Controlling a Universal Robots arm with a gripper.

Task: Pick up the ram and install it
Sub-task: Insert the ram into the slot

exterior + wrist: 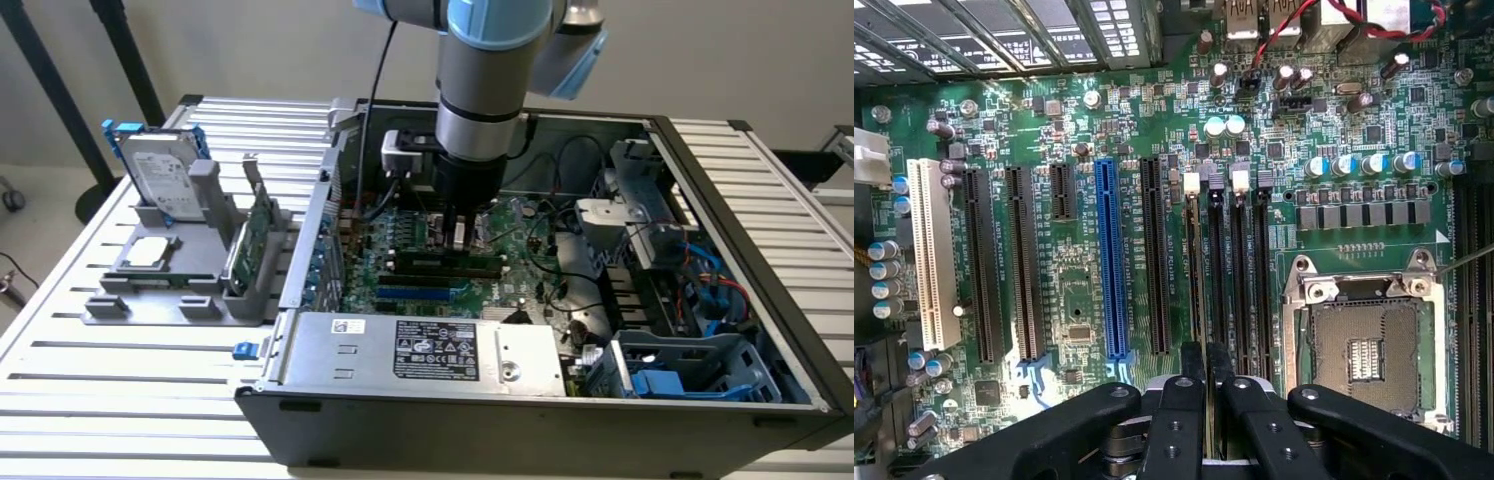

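My gripper (461, 238) is lowered inside the open computer case, over the motherboard (400, 230). The wrist view shows its black fingers (1184, 400) closed tight together on a thin strip seen edge-on. That strip is the ram (1200, 270), running along the memory slot nearest the long black expansion slots, between white latches (1192, 183). In the exterior view the ram (441, 264) is a dark, narrow stick lying along the slots just below the gripper. Whether it is fully seated I cannot tell.
Three black memory slots (1239, 270) and the open processor socket (1364, 350) lie beside the ram. A blue slot (1109, 260) and a white slot (934, 250) sit on its other side. At the exterior view's left, a grey fixture (160, 290) holds a hard drive (160, 175), a processor chip (147, 255) and a green card (254, 245).
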